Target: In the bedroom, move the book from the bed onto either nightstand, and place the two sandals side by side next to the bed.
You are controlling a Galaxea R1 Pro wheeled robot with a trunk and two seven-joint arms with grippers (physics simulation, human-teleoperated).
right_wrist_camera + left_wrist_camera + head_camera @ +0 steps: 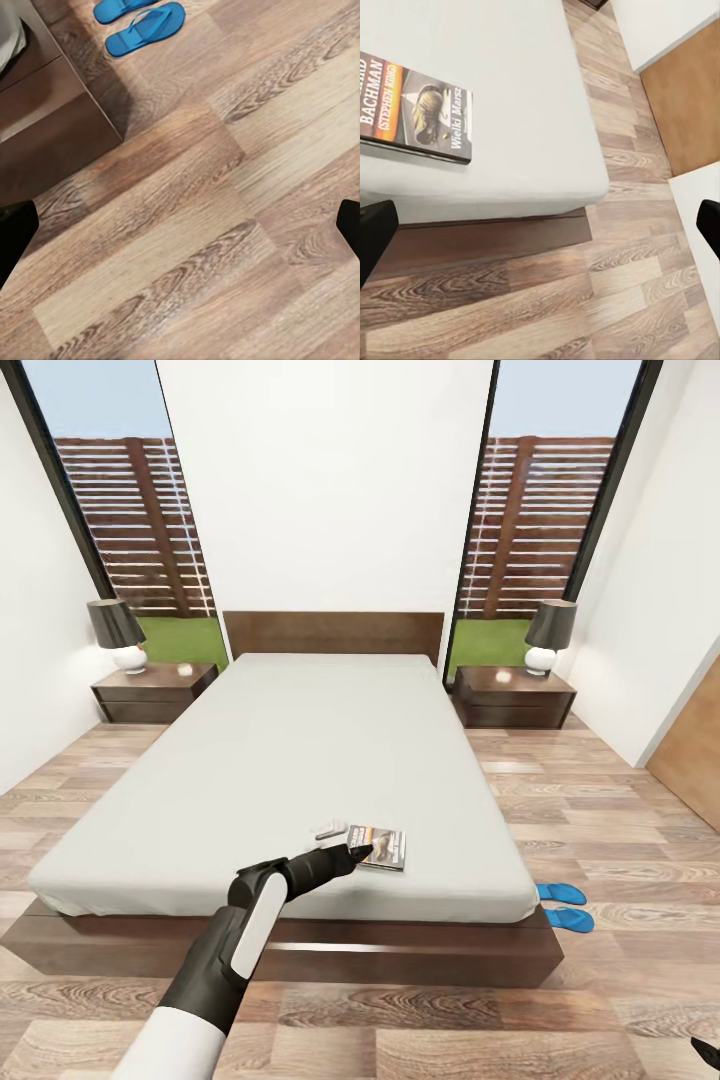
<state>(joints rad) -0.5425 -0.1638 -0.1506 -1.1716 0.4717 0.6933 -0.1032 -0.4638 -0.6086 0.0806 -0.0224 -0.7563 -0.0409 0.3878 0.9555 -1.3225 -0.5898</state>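
Observation:
The book (383,847) lies flat on the light-grey mattress of the bed (300,760), near its foot edge; its dark cover with an orange band also shows in the left wrist view (418,114). My left gripper (352,850) reaches over the foot of the bed to the book's left edge. That gripper (540,229) is open and the book is not between its fingers. Two blue sandals (563,905) lie on the floor by the bed's right foot corner, close together (142,26). My right gripper (180,225) hangs open above bare floor near them.
Two dark nightstands (155,692) (513,697) flank the headboard, each with a lamp (118,635) (550,635). The dark bed frame (52,112) runs along the floor. A brown door (690,750) is at the right wall. Wood floor surrounds the bed.

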